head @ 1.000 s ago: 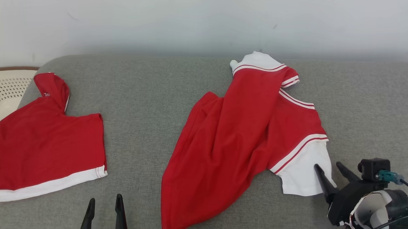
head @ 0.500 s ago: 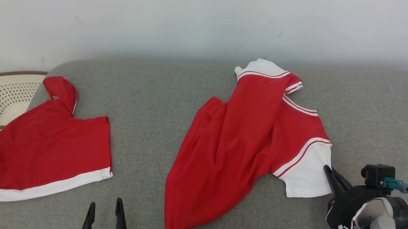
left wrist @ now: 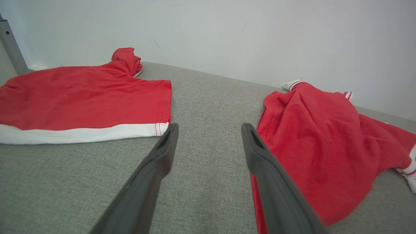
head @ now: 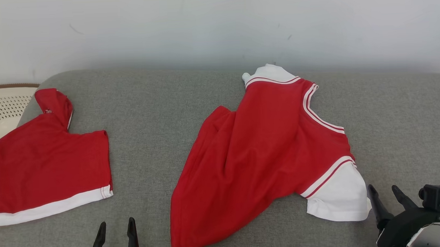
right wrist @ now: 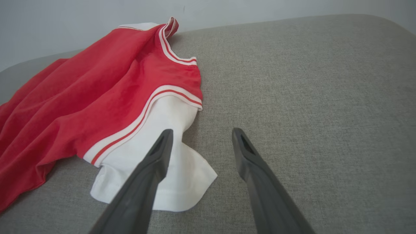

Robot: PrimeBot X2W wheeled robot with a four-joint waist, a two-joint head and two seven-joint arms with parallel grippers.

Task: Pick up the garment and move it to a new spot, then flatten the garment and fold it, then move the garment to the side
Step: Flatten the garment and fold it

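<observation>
Head view | red garment [head: 258, 159] rumpled at middle of couch [head: 152, 111], white sleeve [head: 340, 200] near right | my right gripper [head: 381, 186] spread, empty, just beside sleeve, maybe touching | my left gripper [head: 117, 220] spread, empty | folded red top [head: 47, 164] left.

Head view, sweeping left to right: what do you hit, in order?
folded red garment → left gripper → crumpled red and white shirt → right gripper
</observation>
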